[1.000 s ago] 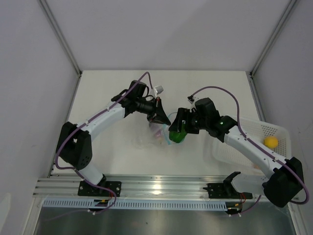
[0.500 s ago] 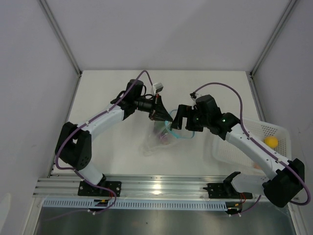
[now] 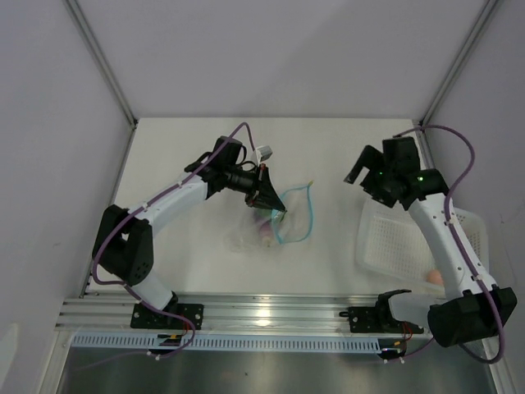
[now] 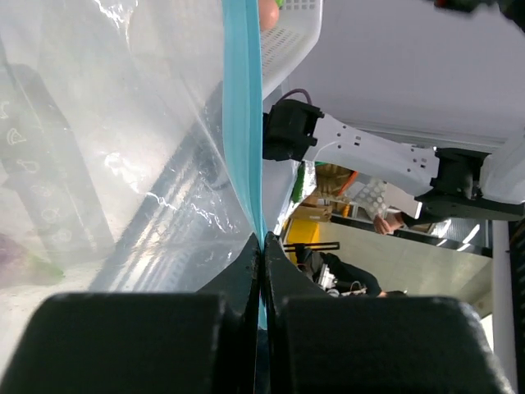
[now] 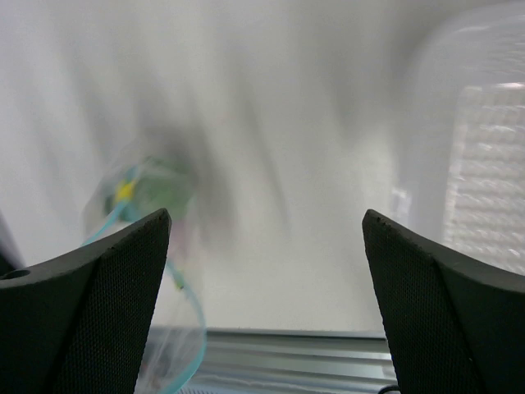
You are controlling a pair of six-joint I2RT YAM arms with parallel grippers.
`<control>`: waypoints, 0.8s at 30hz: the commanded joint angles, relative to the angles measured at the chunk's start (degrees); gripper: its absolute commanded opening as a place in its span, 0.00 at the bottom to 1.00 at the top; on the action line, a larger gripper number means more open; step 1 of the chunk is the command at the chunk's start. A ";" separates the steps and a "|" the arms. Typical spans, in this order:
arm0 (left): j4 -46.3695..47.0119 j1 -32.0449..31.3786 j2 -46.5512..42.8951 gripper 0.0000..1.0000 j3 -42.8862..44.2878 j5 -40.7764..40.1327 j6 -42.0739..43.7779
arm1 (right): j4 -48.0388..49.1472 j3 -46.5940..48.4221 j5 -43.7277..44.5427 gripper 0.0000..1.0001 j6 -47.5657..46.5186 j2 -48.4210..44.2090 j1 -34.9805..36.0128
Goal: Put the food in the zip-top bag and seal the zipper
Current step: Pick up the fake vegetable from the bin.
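My left gripper (image 3: pixel 276 207) is shut on the light-blue zipper (image 3: pixel 297 215) strip of the clear zip-top bag (image 3: pixel 256 234), holding one edge up while the mouth hangs open in a loop. In the left wrist view the fingers (image 4: pixel 246 287) pinch the zipper (image 4: pixel 243 123) edge-on. Food lies inside the bag: a green piece (image 3: pixel 262 215) and a pinkish piece (image 3: pixel 267 237). My right gripper (image 3: pixel 358 170) is open and empty, raised well to the right of the bag, above the basket's far end. In the right wrist view the gripper (image 5: pixel 264 215) is wide open and the bag (image 5: pixel 148 205) is blurred at the left.
A white perforated basket (image 3: pixel 406 246) stands at the right with a pinkish-orange piece (image 3: pixel 435 277) in its near corner. The basket (image 4: pixel 297 33) also shows in the left wrist view and, in the right wrist view, its rim (image 5: pixel 484 148) is at the right. The metal rail (image 3: pixel 262 316) runs along the near edge.
My right gripper let the dark-green piece go at the bag mouth, opened, and swung away right and back toward the basket. The bag mouth has spread into an open loop.
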 commanded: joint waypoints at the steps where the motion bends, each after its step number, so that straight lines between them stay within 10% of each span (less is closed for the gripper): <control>1: -2.56 0.49 -0.44 0.01 2.25 -0.86 3.80 | -12.62 1.43 10.35 0.99 4.63 -0.35 -9.11; 24: -2.73 0.49 -0.62 0.01 -1.88 -0.51 4.59 | -15.54 -18.17 25.83 0.97 7.72 5.01 -47.52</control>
